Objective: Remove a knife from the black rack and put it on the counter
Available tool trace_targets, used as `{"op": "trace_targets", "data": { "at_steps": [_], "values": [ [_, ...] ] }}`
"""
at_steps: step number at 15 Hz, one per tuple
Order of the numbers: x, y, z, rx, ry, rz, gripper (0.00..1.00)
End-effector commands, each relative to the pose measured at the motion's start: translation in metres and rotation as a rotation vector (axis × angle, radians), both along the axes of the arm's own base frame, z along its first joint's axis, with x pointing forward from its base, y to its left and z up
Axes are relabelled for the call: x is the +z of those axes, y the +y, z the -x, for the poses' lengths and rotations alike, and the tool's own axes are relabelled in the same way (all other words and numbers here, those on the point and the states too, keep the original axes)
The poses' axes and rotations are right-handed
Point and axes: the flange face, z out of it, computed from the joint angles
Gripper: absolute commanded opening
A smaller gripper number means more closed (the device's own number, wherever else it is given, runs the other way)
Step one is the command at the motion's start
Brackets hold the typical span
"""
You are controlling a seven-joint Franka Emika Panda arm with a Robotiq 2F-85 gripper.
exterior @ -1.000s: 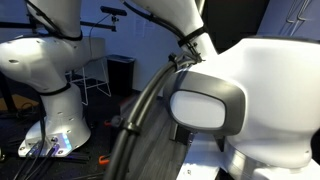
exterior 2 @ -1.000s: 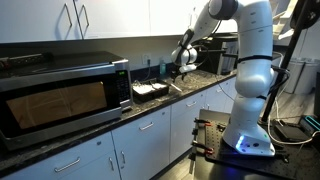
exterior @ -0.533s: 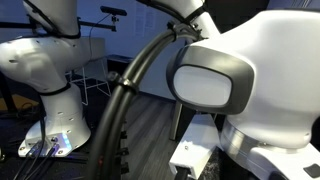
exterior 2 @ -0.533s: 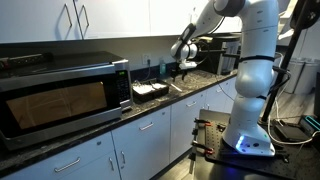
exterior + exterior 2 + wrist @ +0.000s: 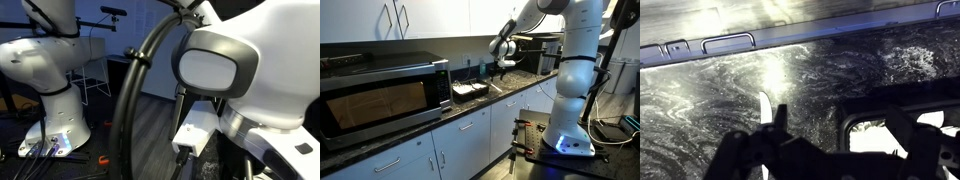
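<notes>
In an exterior view my gripper [image 5: 504, 66] hangs over the dark speckled counter [image 5: 520, 84], to the right of the black rack [image 5: 470, 91]. In the wrist view the counter [image 5: 840, 70] fills the frame. A knife with a pale blade [image 5: 764, 104] lies on it beside my left finger. The gripper [image 5: 840, 125] looks open, its dark fingers wide apart with nothing between them. A blurred black frame with a bright white opening [image 5: 880, 138] sits at the lower right; I cannot tell whether it is the rack.
A large microwave [image 5: 382, 98] stands on the counter left of the rack. White cabinets [image 5: 410, 20] hang above, and white doors with handles [image 5: 728, 42] run along the counter's edge. My own arm [image 5: 250, 70] and cable [image 5: 135, 90] fill the close exterior view, with a second white robot [image 5: 55, 80] behind.
The gripper has shifted slightly up. My arm's link and cable have swung across the close exterior view.
</notes>
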Motion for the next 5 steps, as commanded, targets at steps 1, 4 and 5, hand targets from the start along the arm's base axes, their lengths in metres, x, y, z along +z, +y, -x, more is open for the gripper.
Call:
{"op": "trace_targets", "data": {
  "at_steps": [1,4,5],
  "values": [
    [0.0007,0.0016,-0.0011,0.003,0.002,-0.003,1.0],
    [0.0006,0.0032,-0.0022,0.007,0.005,-0.007,1.0],
    [0.0006,0.0033,-0.0022,0.007,0.005,-0.007,1.0]
  ]
}}
